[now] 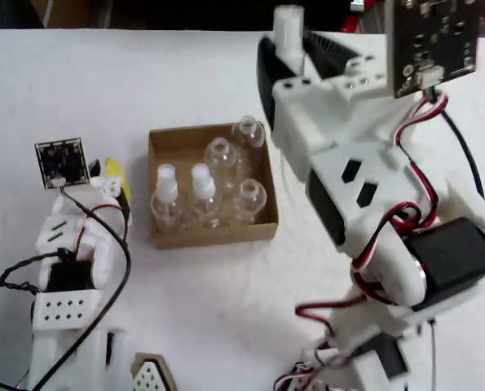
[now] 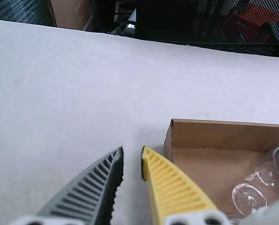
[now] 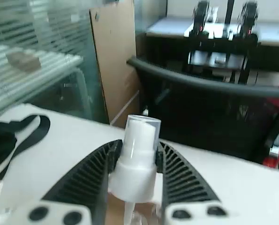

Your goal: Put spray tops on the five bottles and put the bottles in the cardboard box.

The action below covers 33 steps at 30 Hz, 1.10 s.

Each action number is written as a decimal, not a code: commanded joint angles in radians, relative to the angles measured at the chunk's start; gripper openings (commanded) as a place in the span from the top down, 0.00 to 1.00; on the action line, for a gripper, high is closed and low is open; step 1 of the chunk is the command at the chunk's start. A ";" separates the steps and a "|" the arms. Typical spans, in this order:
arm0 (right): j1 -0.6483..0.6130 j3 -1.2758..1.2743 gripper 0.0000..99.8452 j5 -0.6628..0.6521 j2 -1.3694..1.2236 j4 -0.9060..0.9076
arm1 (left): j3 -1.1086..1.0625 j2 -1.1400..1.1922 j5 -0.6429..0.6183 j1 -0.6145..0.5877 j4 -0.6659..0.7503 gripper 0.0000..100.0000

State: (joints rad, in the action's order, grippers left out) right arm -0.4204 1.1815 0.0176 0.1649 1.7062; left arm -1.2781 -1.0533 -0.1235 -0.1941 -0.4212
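The cardboard box (image 1: 170,143) sits mid-table with five clear bottles standing in it. Two bottles (image 1: 167,198) (image 1: 202,194) at its near left wear white spray tops. Three others (image 1: 220,155) (image 1: 248,131) (image 1: 249,195) have bare necks. My right gripper (image 1: 289,50) (image 3: 137,146) is held high beyond the box's far right corner, shut on a white spray top (image 1: 288,28) (image 3: 140,157), nozzle upward. My left gripper (image 2: 132,161) (image 1: 108,173) rests low just left of the box (image 2: 209,136). Its grey and yellow fingers stand a narrow gap apart, holding nothing.
The right arm's white body (image 1: 364,187) and its cables hang over the table's right half. A dark chair (image 3: 209,108) and a brown board (image 3: 113,56) stand past the far table edge. Bare white table (image 2: 83,93) lies left of the box.
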 commanded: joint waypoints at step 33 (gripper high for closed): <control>0.042 -1.117 0.99 -0.149 0.157 -1.052 | 0.002 0.004 0.011 0.016 0.032 0.93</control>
State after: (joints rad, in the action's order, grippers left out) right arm -0.3652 0.0552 -0.1634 0.3199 0.6567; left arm -1.2781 -1.0533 -0.1235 -0.1941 -0.4196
